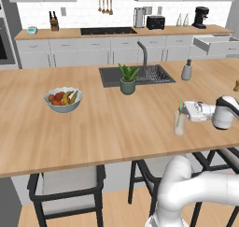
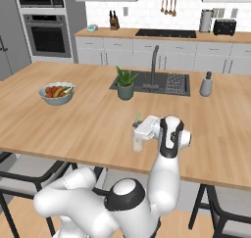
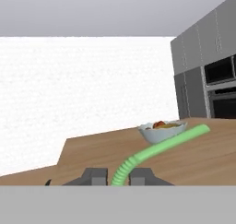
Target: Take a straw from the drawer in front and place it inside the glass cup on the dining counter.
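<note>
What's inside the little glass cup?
The green straw stands in the glass cup, its top poking out beside the end effector. The cup's bottom is too blurry to see.

A fruit bowl (image 1: 63,100), pale blue-grey and holding red and yellow fruit, sits toward the left of a broad wooden island top. Near the middle, a small potted plant (image 1: 128,78) with spiky green leaves stands just in front of a dark inset sink (image 1: 136,75) with a tall grey faucet (image 1: 143,57). A grey-white dispenser bottle (image 1: 186,70) with a dark top stands to the right of the sink. Dark-framed stools (image 1: 66,189) with pale seats are tucked under the near edge. Along the tiled back wall are a knife block (image 1: 54,22), a black cooktop (image 1: 108,31), a toaster (image 1: 155,22), a coffee machine (image 1: 200,17) and hanging utensils (image 1: 105,5). A built-in oven (image 2: 48,34) stands at far left.
</note>
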Tool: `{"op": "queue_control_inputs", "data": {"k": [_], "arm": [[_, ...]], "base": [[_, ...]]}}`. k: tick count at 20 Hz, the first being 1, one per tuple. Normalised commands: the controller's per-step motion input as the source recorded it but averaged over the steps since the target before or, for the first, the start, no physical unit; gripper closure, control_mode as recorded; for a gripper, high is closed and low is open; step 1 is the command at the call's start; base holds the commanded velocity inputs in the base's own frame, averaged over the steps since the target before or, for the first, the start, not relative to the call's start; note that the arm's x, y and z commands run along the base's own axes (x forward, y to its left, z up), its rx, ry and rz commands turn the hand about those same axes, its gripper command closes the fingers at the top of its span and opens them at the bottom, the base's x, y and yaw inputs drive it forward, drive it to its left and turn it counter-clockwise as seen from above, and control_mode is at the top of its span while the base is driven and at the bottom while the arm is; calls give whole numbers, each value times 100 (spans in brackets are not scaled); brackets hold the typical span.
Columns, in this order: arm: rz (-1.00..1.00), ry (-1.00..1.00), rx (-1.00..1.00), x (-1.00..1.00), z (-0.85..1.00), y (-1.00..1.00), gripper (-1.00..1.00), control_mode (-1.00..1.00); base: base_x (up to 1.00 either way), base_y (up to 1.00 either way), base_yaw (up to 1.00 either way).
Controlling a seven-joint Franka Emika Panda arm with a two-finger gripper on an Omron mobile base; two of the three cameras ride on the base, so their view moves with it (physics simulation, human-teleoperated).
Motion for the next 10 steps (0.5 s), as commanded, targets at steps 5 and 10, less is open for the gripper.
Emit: {"op": "queue_control_inputs", "data": {"k": [5, 10], "arm": [[0, -4, -2, -7, -2, 0, -100, -100], [0, -7, -2, -6, 0, -1, -100, -100]], "base": [[0, 0, 0], [0, 0, 0]]}}
